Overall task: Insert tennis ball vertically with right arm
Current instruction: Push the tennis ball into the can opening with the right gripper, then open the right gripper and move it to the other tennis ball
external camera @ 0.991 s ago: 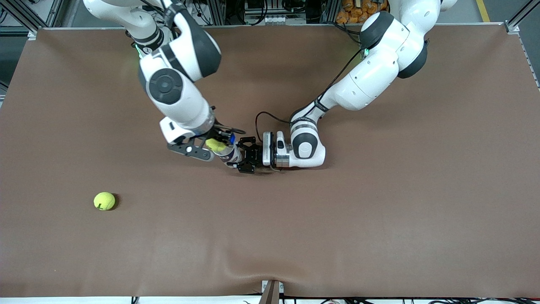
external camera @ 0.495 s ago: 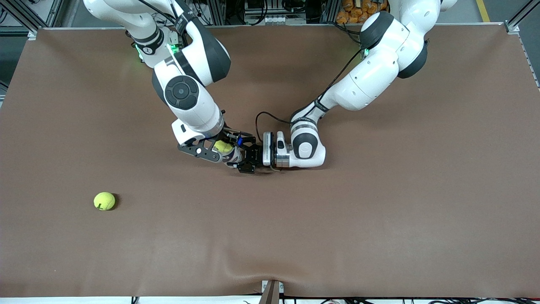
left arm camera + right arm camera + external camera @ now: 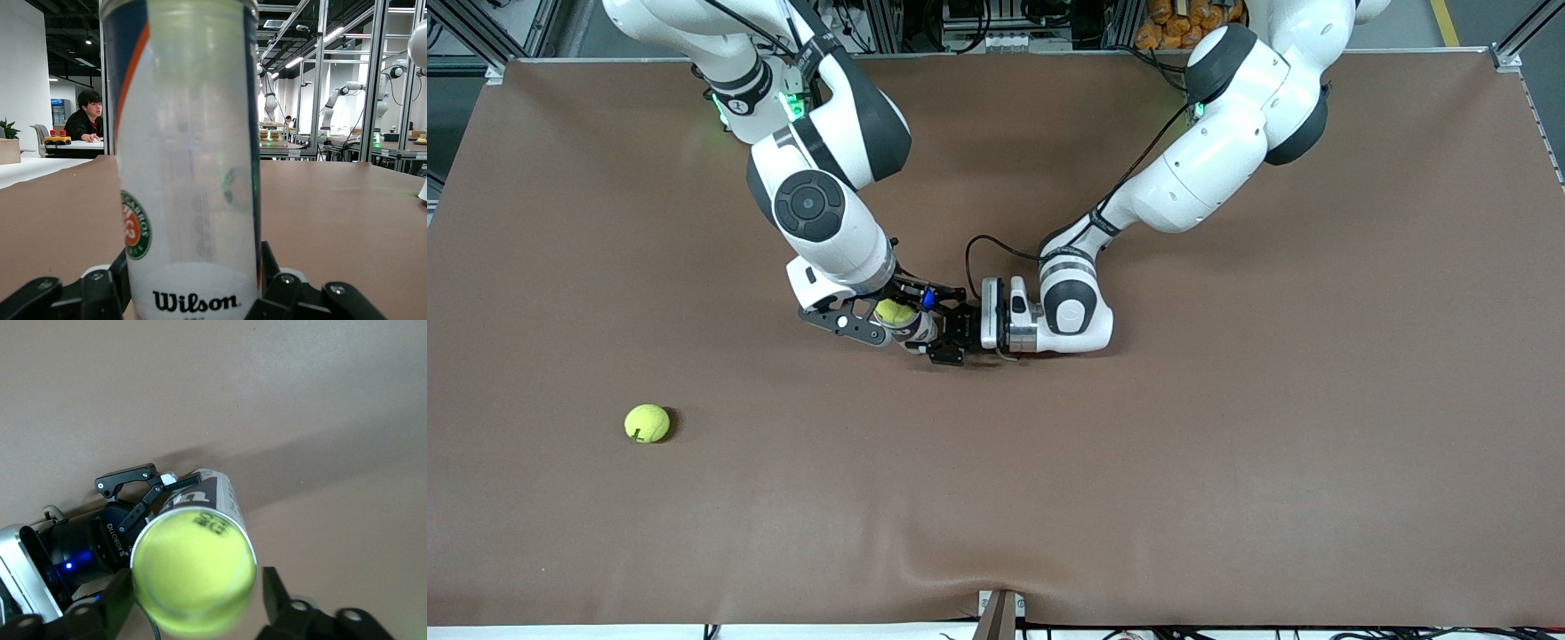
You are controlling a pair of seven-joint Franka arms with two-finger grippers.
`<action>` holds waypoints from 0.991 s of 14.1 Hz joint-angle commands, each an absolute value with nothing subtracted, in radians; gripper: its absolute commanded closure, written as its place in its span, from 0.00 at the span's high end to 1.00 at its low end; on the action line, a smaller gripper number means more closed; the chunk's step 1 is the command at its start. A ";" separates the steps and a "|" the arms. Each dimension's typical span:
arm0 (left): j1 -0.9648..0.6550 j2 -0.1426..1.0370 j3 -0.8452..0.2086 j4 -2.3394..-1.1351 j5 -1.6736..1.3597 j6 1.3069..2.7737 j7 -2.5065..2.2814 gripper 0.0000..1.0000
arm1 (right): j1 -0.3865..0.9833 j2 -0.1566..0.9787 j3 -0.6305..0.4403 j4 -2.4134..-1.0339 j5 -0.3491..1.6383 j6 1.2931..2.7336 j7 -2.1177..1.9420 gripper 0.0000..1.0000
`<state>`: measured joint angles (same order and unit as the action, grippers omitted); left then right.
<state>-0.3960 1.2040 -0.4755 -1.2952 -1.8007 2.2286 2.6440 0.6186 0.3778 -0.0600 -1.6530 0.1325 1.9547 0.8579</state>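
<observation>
A clear Wilson tennis ball can (image 3: 915, 332) stands upright at the table's middle and fills the left wrist view (image 3: 190, 167). My left gripper (image 3: 945, 334) is shut on its lower part, one finger on each side (image 3: 193, 297). My right gripper (image 3: 889, 312) hangs over the can's open top. A yellow-green tennis ball (image 3: 894, 311) sits in the can's mouth, ringed by the rim in the right wrist view (image 3: 193, 580). The right gripper (image 3: 193, 603) has its fingers spread on either side of the ball, with a small gap at one finger (image 3: 277, 587). The can's side (image 3: 217, 495) shows below the ball.
A second tennis ball (image 3: 647, 423) lies on the brown table cover (image 3: 1227, 444), nearer the front camera and toward the right arm's end. The left arm's hand and cable (image 3: 1049, 311) lie low beside the can.
The right gripper moved the ball only slightly sideways over the can's mouth and lowered it. The left gripper and the can have not moved.
</observation>
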 commanded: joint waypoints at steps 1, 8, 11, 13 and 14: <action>-0.410 1.216 -0.456 -1.289 -1.832 2.218 2.680 0.73 | 0.614 0.370 -0.055 -1.655 0.127 1.950 0.887 1.00; -0.410 1.215 -0.456 -1.289 -1.832 2.218 2.680 0.73 | 0.536 0.339 -0.061 -1.640 0.127 1.883 0.888 1.00; -0.407 1.215 -0.456 -1.289 -1.836 2.218 2.680 0.78 | 0.453 0.311 -0.061 -1.623 0.127 1.844 0.823 1.00; -0.405 1.215 -0.456 -1.290 -1.835 2.218 2.680 0.79 | 0.407 0.296 -0.063 -1.621 0.126 1.827 0.781 1.00; -0.403 1.215 -0.456 -1.292 -1.835 2.217 2.681 0.79 | 0.396 0.295 -0.064 -1.615 0.123 1.827 0.773 1.00</action>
<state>-0.3969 1.2044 -0.4742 -1.2958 -1.8012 2.2263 2.6451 0.4238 0.3145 -0.0770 -1.6192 0.1311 1.8458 0.7933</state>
